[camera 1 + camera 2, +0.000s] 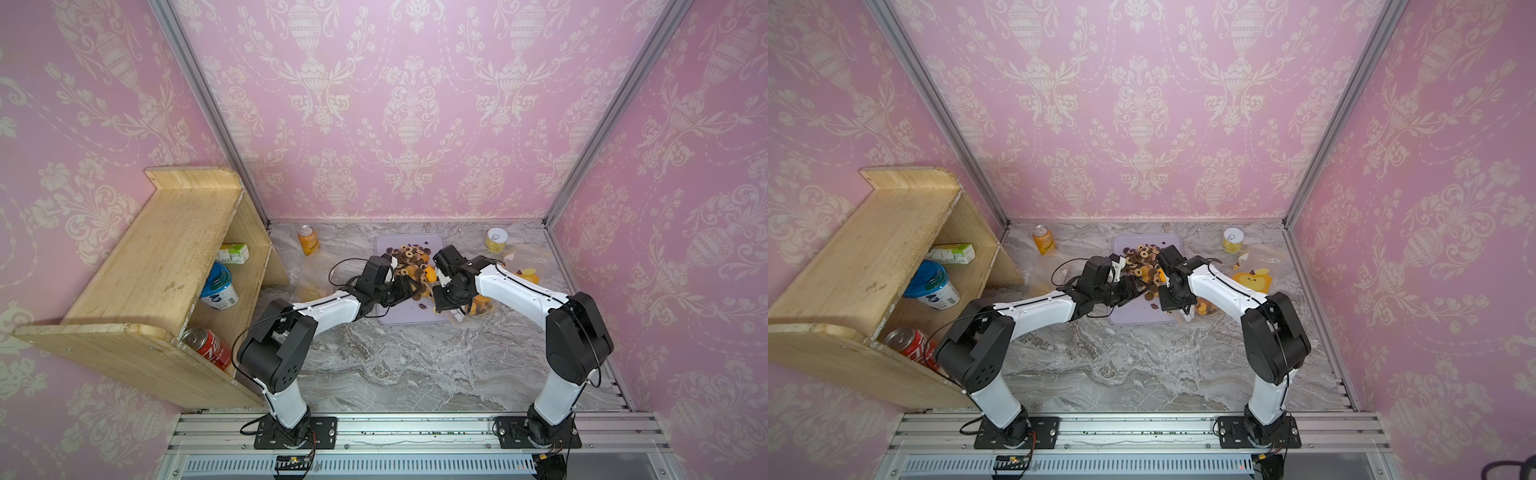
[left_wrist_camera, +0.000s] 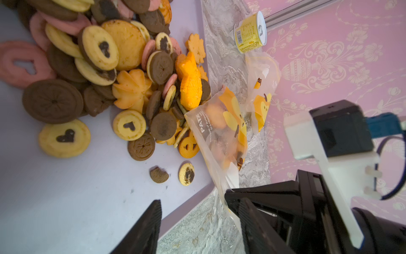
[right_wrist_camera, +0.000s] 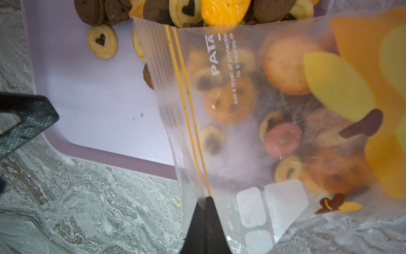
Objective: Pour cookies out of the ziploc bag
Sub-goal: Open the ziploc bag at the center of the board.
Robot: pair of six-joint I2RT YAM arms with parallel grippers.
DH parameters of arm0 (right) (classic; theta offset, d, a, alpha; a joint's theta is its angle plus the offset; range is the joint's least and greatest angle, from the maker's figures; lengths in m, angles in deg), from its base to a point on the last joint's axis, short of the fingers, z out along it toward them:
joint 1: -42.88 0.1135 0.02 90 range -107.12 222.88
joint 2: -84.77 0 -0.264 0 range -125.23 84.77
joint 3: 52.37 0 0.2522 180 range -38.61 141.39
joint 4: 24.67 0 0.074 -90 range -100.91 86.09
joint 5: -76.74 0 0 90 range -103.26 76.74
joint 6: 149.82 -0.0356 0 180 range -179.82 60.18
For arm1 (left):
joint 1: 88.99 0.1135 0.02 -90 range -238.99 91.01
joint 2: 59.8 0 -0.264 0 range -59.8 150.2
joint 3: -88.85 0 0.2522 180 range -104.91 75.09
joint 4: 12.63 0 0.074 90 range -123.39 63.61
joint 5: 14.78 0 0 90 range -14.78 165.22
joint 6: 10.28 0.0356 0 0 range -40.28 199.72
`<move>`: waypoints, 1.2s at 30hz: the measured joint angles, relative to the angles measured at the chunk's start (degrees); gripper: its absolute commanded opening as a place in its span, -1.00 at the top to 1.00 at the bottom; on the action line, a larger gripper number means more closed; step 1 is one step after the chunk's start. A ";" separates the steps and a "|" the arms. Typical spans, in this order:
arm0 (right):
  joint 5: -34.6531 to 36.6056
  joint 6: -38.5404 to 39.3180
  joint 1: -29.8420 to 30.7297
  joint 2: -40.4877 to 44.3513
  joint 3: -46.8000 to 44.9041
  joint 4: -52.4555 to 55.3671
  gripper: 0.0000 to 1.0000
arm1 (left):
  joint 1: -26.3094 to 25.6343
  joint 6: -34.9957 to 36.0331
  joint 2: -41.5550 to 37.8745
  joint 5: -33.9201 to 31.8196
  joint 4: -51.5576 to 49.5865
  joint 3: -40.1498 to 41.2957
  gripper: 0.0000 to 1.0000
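Note:
A heap of round brown, tan, orange and pink cookies (image 1: 411,266) (image 1: 1144,266) (image 2: 109,66) lies on a lavender tray (image 1: 405,316) (image 2: 66,198) (image 3: 98,99). The clear ziploc bag (image 1: 478,308) (image 2: 222,127) (image 3: 241,99) lies at the tray's right edge, its mouth against the heap, with more cookies (image 3: 283,136) inside. My right gripper (image 1: 440,305) (image 3: 205,198) is shut on the bag's zip strip at its corner. My left gripper (image 1: 409,291) (image 2: 198,200) stands open over the middle of the tray, and the bag's edge is clear of its fingers, off to their right.
An empty printed bag (image 1: 528,266) lies right of the tray, another clear bag (image 1: 311,278) left of it. An orange can (image 1: 308,240) and a yellow can (image 1: 497,240) (image 2: 250,33) stand at the back. A wooden shelf (image 1: 166,249) with containers fills the left side.

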 measured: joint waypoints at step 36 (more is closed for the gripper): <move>-6.21 -2.84 -4.26 3.58 -5.33 -2.80 1.00 | -7.13 -13.73 15.69 5.03 23.56 -1.55 0.92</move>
